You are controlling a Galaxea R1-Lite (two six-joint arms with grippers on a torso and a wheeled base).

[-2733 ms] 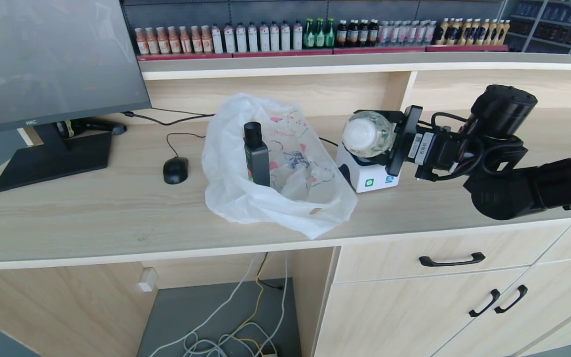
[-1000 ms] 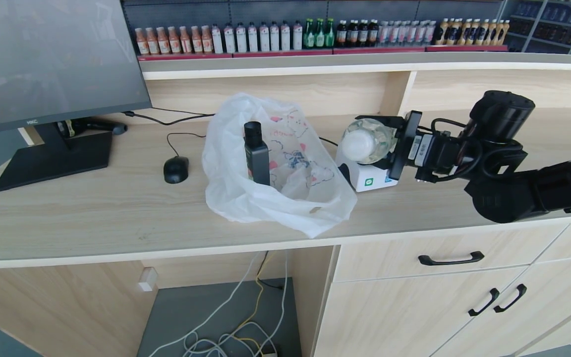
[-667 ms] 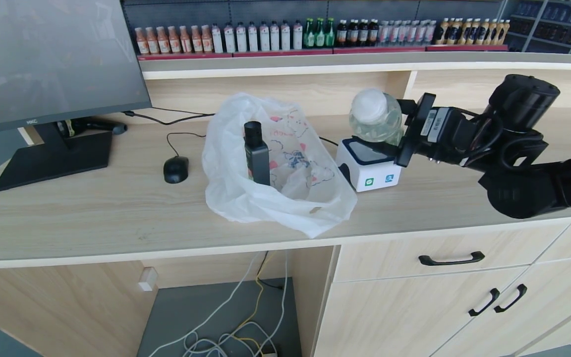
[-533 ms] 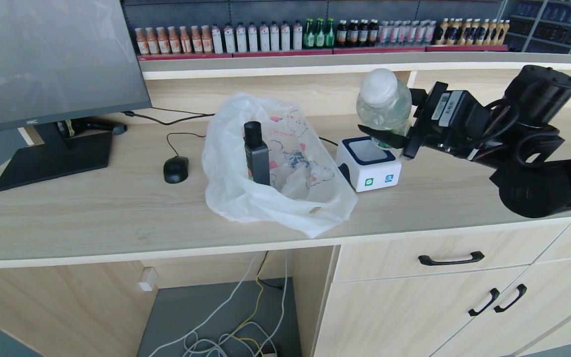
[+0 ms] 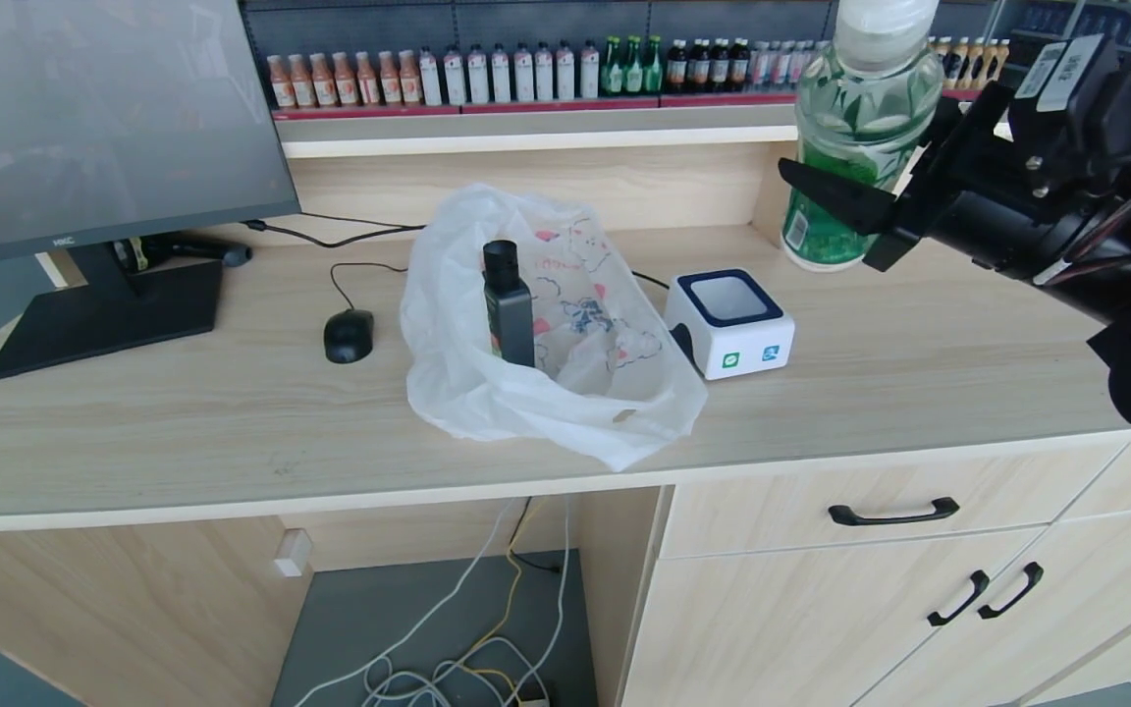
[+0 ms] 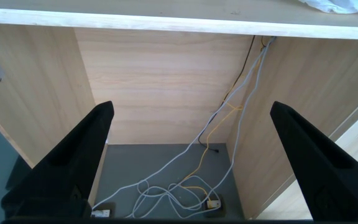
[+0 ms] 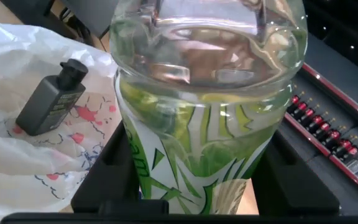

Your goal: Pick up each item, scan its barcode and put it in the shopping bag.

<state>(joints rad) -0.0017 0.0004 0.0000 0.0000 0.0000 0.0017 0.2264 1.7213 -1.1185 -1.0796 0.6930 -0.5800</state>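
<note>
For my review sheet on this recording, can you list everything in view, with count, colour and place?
green-label bottle: one, clear, white cap, held upright above the counter's right rear
dark bottle: one, black, standing in the shopping bag
shopping bag: one, translucent white with red and blue prints, mid-counter
scanner: one, white cube, dark blue top rim, just right of the bag
mouse: one, black, left of the bag
monitor: one, black, counter's left end
counter: one, light wood
shelf bottles: one long row, mixed colours, behind the counter
cables: several, white and yellow, under the counter
right gripper: black, shut on the green-label bottle
left gripper: black, open, low before the counter's underside
</note>
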